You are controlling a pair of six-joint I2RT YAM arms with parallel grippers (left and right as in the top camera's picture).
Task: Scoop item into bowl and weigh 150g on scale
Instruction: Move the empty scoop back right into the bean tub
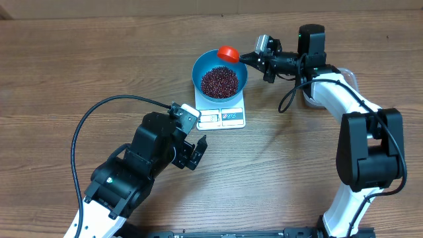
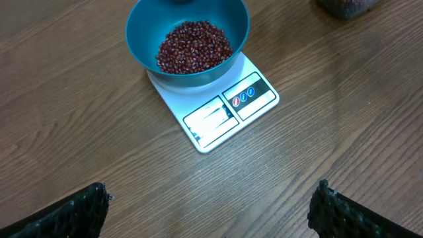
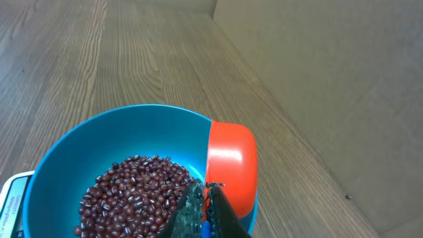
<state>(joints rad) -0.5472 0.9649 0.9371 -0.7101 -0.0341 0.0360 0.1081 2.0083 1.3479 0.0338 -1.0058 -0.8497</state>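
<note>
Overhead shows the blue bowl [image 1: 200, 66] sitting on the white scale [image 1: 221, 118], near the middle of the counter [image 1: 79, 53]. Holds a good heap of dark red beans [image 1: 219, 81] inside. Grips the orange scoop [image 1: 229, 53] with the right pincer [image 1: 246, 58], shut tight on its handle, just at the far rim of the bowl. Hangs the left pincer [image 1: 197, 151] wide open and empty over the near counter, apart from the scale.

Looks like the pouring step, with the scoop tipped on its side over the rim. Cannot tell if any beans are left in it. Cannot read the scale window from any view.

Next, calls for a check of the number. If too low, means a trip to the clear tub [image 2: 347, 6] on the right for a little more. If too high, means taking some beans out. Needs small, slow pours so as not to go past the mark.
</note>
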